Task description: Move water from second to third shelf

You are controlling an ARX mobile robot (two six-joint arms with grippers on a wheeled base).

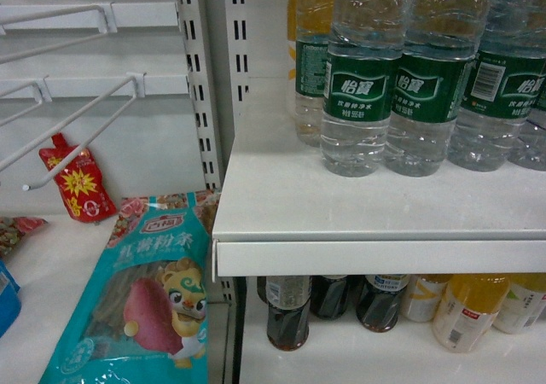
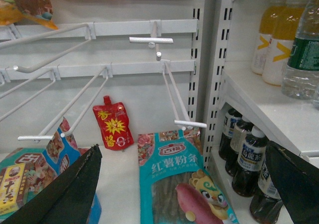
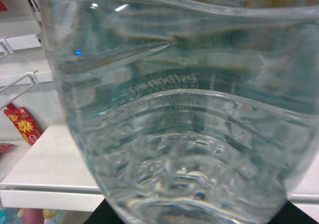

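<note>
Even, cool store light from above; one view swamped by a bottle held too close.

The head view is bright and fairly sharp, with a soft shadow under the white shelf (image 1: 375, 222) darkening the cola bottles (image 1: 288, 311) below. The left wrist view is a little dimmer and grainy; its near black fingers (image 2: 65, 194) are blurred at the bottom corners. In the right wrist view the water (image 3: 184, 109) fills the frame, out of focus, bending the background, with small white glints at top left that are probably ceiling lamps. The red pouch (image 3: 20, 124) at far left is soft.
</note>
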